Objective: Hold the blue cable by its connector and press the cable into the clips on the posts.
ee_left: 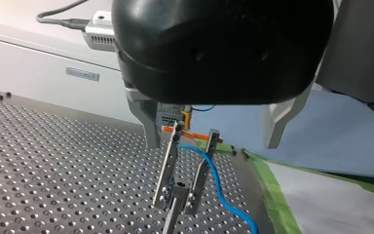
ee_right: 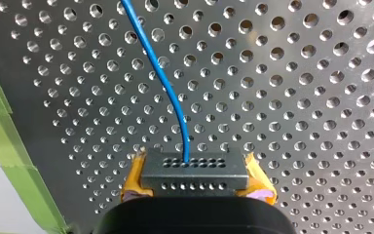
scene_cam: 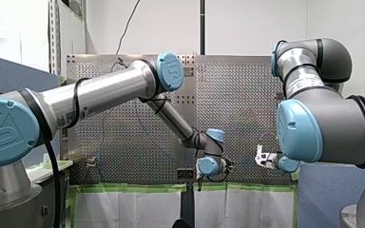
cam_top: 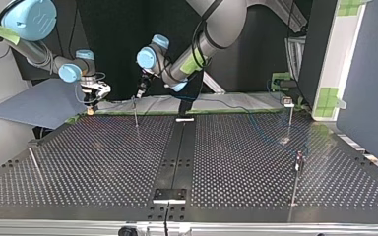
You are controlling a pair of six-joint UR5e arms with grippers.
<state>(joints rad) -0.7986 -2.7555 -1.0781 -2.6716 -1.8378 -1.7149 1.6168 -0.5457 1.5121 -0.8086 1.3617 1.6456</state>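
My right gripper [ee_right: 195, 179] has its yellow pads clamped on the dark grey, hole-dotted connector block [ee_right: 195, 168]. The thin blue cable [ee_right: 168, 92] runs out of the block, ahead of the gripper, over the grey perforated metal table [ee_right: 302, 102]. My left gripper [ee_left: 214, 130], black with metal fingers, hangs with its fingers wide apart over a slim metal post [ee_left: 172, 217] topped by a two-bladed metal clip [ee_left: 169, 163]. The cable crosses that clip's mouth, though I cannot tell whether it is seated. In the top view this post stands at 11 o'clock from the table's middle, with my right gripper at about 10 o'clock from it. A second post [cam_top: 289, 120] stands at 2 o'clock and a third post [cam_top: 298, 169] at 3 o'clock. I judge this to be the first pressing-in: the connector is held and the cable is lined up. The next move likely calls for steady tension from the right and a straight push into the clip, without bending its blades. No container shows; the clips are the only holders, and the far ones are too small to read.
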